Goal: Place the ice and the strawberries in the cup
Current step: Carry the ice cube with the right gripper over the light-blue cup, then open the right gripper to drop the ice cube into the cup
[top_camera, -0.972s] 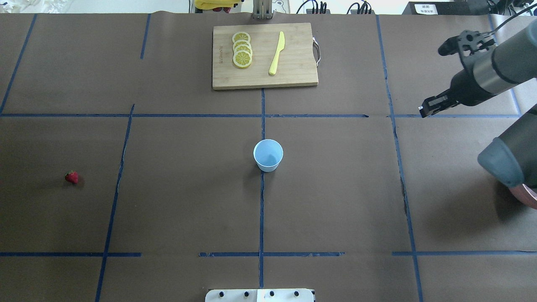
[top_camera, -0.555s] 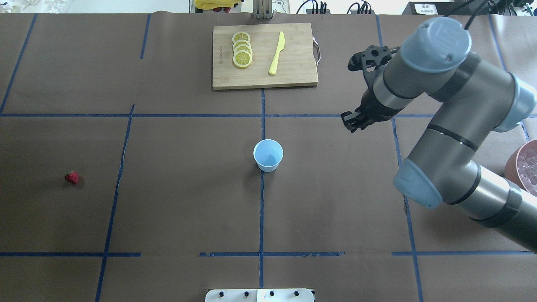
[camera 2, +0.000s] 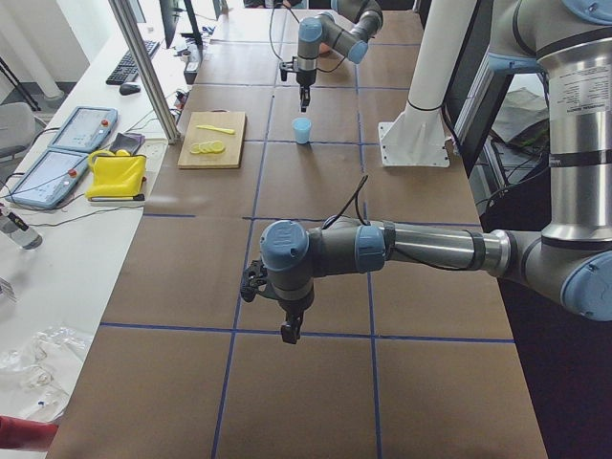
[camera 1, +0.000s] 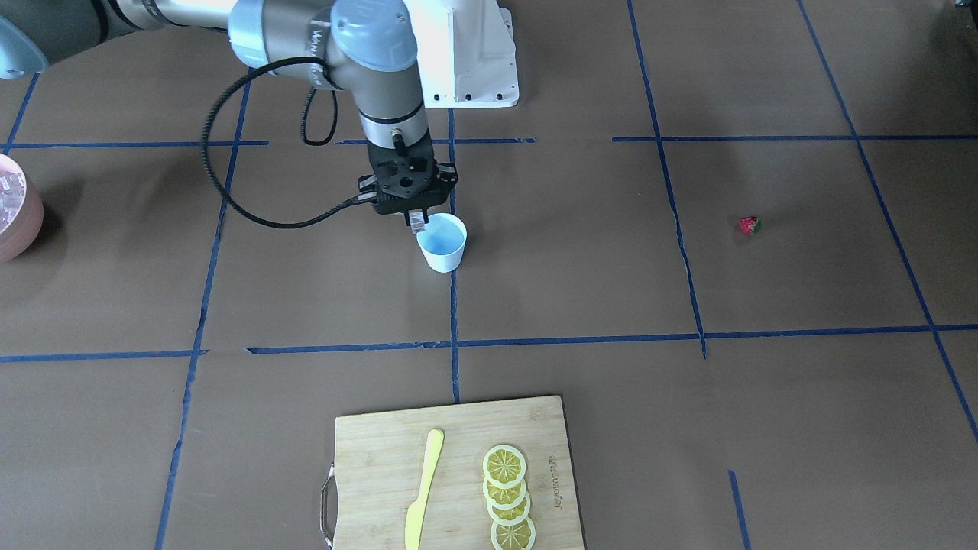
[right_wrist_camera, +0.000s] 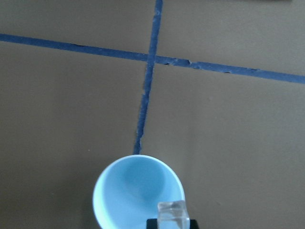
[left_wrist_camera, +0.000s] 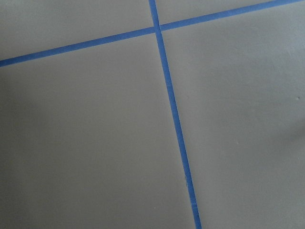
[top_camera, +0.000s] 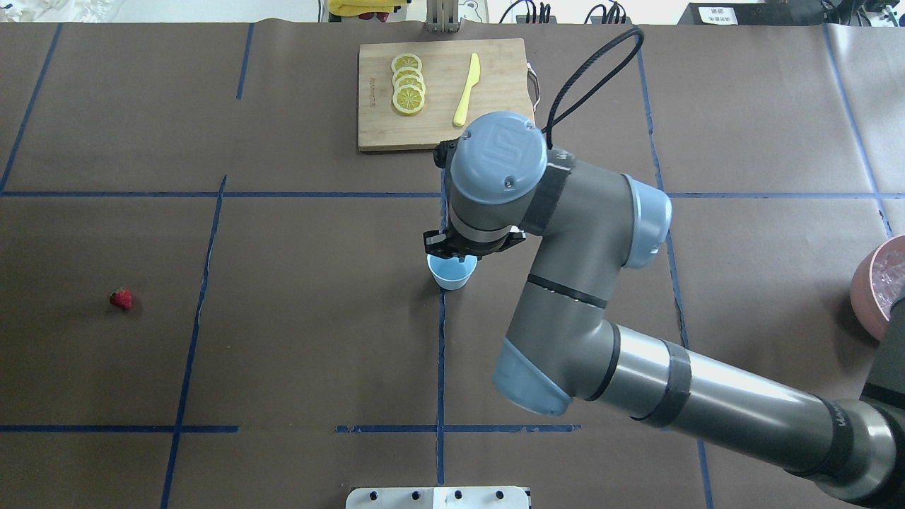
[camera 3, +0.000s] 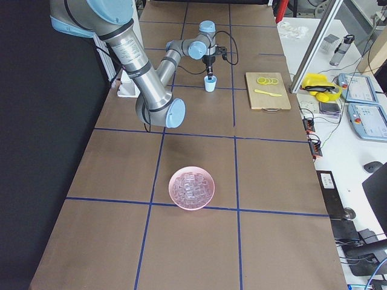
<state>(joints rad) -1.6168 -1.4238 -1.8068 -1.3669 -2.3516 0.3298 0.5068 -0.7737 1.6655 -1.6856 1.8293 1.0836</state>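
Observation:
The pale blue cup [top_camera: 452, 280] stands at the table's middle and looks empty inside in the right wrist view [right_wrist_camera: 126, 191]. My right gripper [camera 1: 416, 222] is shut on a clear ice cube [right_wrist_camera: 171, 213] and holds it just above the cup's [camera 1: 444, 256] rim, on the robot's side. The tiny red strawberry [top_camera: 121, 299] lies alone at the far left of the table, at the right in the front view [camera 1: 749, 225]. My left gripper [camera 2: 288, 332] shows only in the left side view, low over bare table; I cannot tell whether it is open or shut.
A pinkish bowl [camera 3: 171, 192] full of ice cubes sits at the table's right end, also at the overhead view's right edge [top_camera: 860, 283]. A wooden cutting board [top_camera: 495, 127] with lemon slices [top_camera: 408, 88] and a yellow knife [top_camera: 467, 90] lies behind the cup.
My right arm has swung left from the bowl's side of the table to over the cup, with the gripper now at the cup's rim. Cup and strawberry have not moved.

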